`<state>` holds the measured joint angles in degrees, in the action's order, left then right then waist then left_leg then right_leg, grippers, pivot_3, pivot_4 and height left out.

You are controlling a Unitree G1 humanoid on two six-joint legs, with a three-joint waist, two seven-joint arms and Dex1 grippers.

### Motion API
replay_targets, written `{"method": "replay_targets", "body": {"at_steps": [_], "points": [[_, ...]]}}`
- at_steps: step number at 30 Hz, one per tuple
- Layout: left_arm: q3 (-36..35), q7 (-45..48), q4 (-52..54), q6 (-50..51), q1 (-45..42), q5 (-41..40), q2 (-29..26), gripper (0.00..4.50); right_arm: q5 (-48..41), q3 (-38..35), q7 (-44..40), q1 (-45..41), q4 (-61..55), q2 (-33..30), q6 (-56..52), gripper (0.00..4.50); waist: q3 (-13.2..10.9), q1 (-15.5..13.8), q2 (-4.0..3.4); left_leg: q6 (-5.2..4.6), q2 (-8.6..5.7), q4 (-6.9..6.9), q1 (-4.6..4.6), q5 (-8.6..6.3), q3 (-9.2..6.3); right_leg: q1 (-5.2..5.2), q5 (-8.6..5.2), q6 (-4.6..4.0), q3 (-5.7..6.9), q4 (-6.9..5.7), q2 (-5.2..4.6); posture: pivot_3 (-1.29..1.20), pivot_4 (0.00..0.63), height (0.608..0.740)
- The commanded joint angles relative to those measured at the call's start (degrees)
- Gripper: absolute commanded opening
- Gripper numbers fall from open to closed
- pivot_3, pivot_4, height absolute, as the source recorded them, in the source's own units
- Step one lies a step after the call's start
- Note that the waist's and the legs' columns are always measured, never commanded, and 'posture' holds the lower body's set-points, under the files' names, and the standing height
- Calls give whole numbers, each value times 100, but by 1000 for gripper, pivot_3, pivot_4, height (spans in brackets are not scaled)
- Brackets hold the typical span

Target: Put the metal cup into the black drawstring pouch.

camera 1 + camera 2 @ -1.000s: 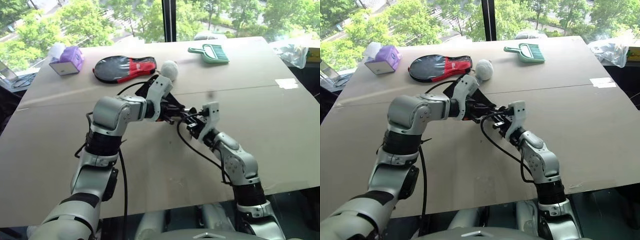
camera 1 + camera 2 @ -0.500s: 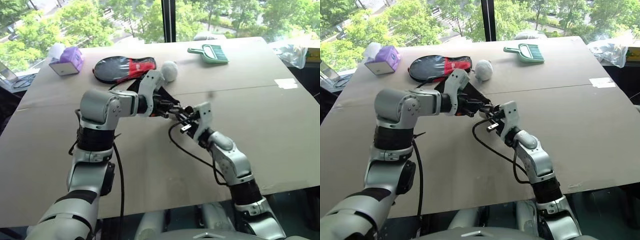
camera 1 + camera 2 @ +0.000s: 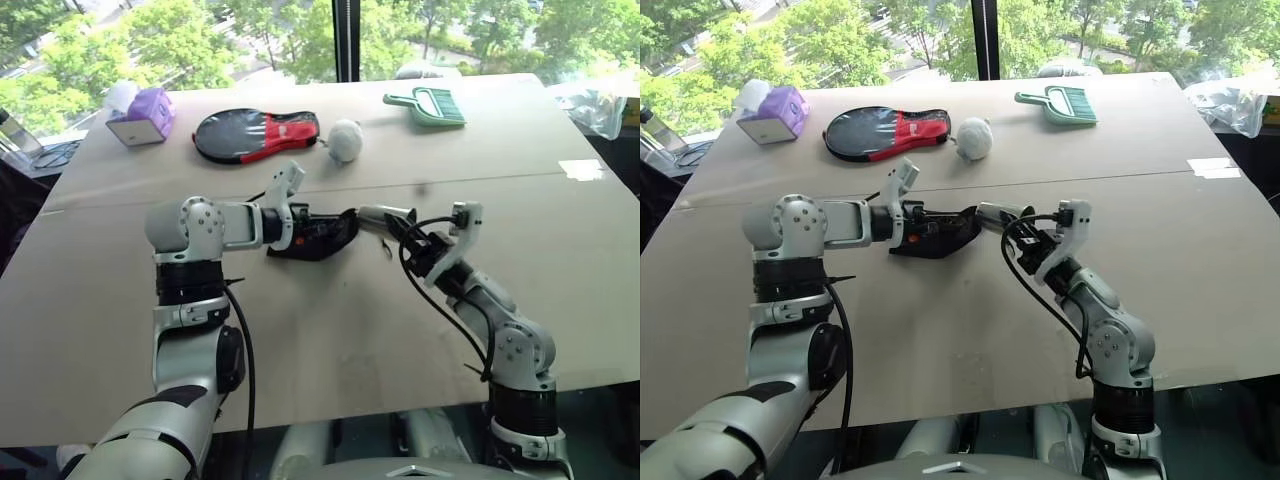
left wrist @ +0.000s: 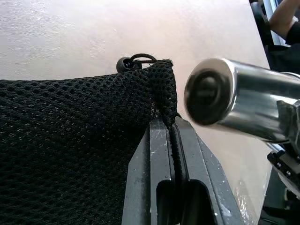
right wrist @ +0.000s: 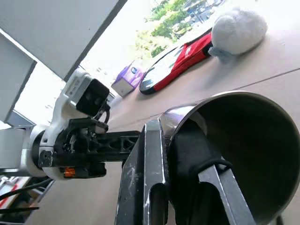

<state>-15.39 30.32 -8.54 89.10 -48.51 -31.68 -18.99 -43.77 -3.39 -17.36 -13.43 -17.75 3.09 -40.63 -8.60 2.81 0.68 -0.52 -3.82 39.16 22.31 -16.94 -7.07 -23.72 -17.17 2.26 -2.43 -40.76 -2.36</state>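
Observation:
The black drawstring pouch (image 3: 318, 238) of mesh fabric hangs low over the table's middle, and my left gripper (image 4: 173, 127) is shut on its rim. Its cord stopper (image 4: 125, 63) sits at the mouth. Just right of the pouch, the metal cup (image 3: 378, 213) is held lying level, its closed base (image 4: 208, 91) facing the pouch mouth and a small gap between them. My right gripper (image 3: 405, 230) is shut on the cup's rim (image 5: 187, 110), one finger inside the cup and one outside.
At the table's far side lie a black-and-red paddle case (image 3: 255, 135), a white ball (image 3: 345, 140), a green dustpan brush (image 3: 428, 105) and a purple tissue box (image 3: 142, 112). A plastic bag (image 3: 600, 100) sits at the far right edge. A person's arm (image 4: 283, 16) shows beyond the table.
My left gripper rolled and shifted left with the pouch, which now hangs lower. My right gripper drew back to the right and up with the cup, so the two are farther apart.

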Motion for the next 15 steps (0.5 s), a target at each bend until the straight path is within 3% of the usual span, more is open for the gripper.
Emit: {"method": "replay_targets", "body": {"at_steps": [1,15], "points": [[-161,-32,105,64,-56,-116,-80,0,-404,-60,-2,-125,239,333,5,26,0,-10,0,0,-1,1,0,0,1,0,0,0,0,1,-1,0,150,740],[-358,-417,529,339,365,-159,313,0,-1728,-565,374,-203,1538,853,109,26,0,-23,0,0,-1,0,-1,0,2,1,0,0,-1,2,-2,0,150,740]]}}
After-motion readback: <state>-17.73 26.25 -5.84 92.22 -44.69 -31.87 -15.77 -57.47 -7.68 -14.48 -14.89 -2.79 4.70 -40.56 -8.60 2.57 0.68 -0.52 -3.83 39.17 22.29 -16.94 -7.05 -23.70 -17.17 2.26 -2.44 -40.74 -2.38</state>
